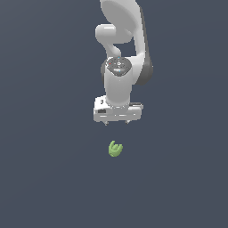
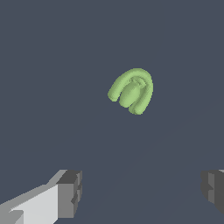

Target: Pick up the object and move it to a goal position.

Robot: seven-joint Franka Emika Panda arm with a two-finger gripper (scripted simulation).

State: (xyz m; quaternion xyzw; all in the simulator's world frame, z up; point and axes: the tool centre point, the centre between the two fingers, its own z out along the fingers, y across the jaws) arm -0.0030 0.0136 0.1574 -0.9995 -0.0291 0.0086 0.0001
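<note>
hanging from the white panda arm (image 1: 122, 44), the gripper (image 1: 116, 123) points straight down over a plain dark grey-blue floor (image 1: 44, 178). in the exterior view its broad white body sits level, and two short dark fingertips poke out beneath it, set well apart from each other. the wrist view agrees: one finger (image 2: 70, 194) with a grey pad shows at one side of the picture and the other finger (image 2: 214, 190) shows at the far side, with a wide bare stretch of floor between them. the jaws stand spread and nothing is between them.

the object (image 1: 115, 149), a small light-green lumpy thing, lies on the floor below the gripper in the exterior view, roughly in line with the gap between the fingertips and clearly apart from them. it touches neither finger. in the wrist view the object (image 2: 131, 90) appears as a rounded lump wrapped by a curved arch, with short thick prongs bending around its middle; their ends face toward the finger side of the picture. it is much smaller than the gripper body.

a dark round cap with small markings sits on the arm's wrist joint (image 1: 119, 66) above the gripper. no goal marker can be made out in either view.
</note>
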